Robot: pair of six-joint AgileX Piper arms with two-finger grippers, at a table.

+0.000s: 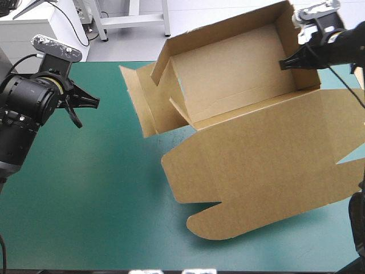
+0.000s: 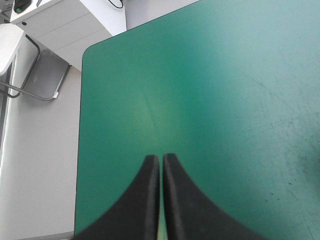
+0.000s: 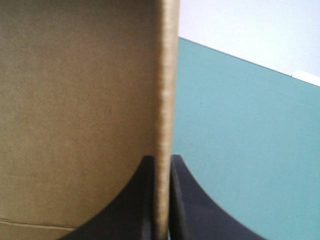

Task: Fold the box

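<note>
High view, listed from the table's left edge to its right.

1. Left claw (image 1: 85, 105): hangs over the left part of the teal-green cover (image 1: 85, 194), tips turned toward the box, carrying nothing. In the left wrist view its two black fingers (image 2: 145, 200) meet in one arch, closed on nothing. Only bare cover lies ahead of them, with a corner of the table beyond.

2. Box (image 1: 239, 68): brown board, from the middle to the right of the table. It is well apart from the left claw, with bare cover between.
   - The tray part, walls raised, sits toward the far edge and is tipped up at its right end.
   - A loose side flap (image 1: 140, 100) sticks out on the side facing the left claw.
   - The lid (image 1: 268, 165) lies flat toward the near edge and ends in rounded tabs.
   - The tray's long axis runs left to right, slanting off toward the far right corner.

3. Right claw (image 1: 291, 61): at the tray's right end wall, gripping its upper edge. In the right wrist view the board edge runs straight between the fingers (image 3: 142, 200), which are all but closed on it.

Judgement: the right arm has the box in hand, and the left arm is the free one. The box lies to the left claw's right, and the side flap is its nearest part. A next move would likely carry the left claw rightward to that end.
</note>
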